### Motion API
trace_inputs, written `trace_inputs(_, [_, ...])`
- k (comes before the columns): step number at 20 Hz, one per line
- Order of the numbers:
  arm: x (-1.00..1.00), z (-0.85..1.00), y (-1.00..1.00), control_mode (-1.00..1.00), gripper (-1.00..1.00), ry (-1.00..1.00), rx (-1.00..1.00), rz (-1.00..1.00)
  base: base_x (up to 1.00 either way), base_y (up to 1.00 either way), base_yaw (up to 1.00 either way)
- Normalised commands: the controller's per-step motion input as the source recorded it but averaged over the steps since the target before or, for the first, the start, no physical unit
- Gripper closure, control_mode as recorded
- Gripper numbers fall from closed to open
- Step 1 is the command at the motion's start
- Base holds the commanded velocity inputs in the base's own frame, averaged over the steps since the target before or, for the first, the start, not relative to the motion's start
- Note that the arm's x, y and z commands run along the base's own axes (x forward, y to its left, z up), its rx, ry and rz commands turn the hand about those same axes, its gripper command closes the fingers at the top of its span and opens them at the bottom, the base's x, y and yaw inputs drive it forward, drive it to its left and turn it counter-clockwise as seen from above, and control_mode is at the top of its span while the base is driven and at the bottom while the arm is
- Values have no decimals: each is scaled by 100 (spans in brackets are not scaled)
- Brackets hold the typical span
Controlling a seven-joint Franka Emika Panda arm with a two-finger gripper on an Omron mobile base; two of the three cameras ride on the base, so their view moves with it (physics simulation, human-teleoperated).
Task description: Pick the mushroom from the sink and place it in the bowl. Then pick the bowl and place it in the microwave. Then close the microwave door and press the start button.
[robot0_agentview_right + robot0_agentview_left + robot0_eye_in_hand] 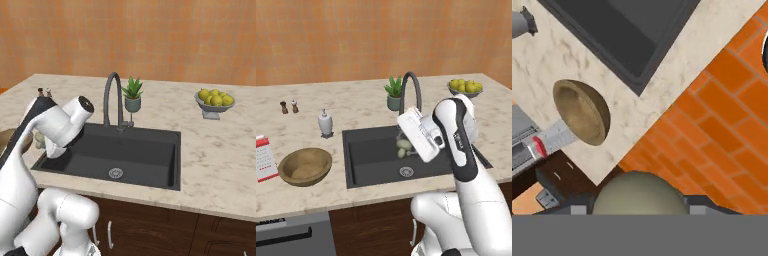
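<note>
Nearby, soap dispenser (325, 123) stands behind bowl (305, 166), left of sink (376, 155)

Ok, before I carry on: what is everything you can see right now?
mushroom: one, pale cream, between the fingertips
bowl: one, brown wood, on the counter left of the sink
sink: one, dark grey, set in the counter
faucet: one, dark, behind the sink
potted plant: one, green, beside the faucet
fruit dish: one, grey, yellow-green fruit, counter's far right
soap dispenser: one, white, left of the sink
shakers: two, small, far left
counter: one, pale marble
gripper: one, closed on the mushroom, above the sink
</note>
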Motion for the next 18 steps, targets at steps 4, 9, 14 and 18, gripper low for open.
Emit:
trace_inputs(4, [10,25,100,-100,100,19,-35,0,0,0,0])
trace_inputs(9, [36,0,97,-100,100,19,-29,0,0,0,0])
trace_inputs(14, [42,0,67,-100,100,5,-11,0,0,0,0])
trace_inputs(18, [62,-23,71,-100,100,2,-10,0,0,0,0])
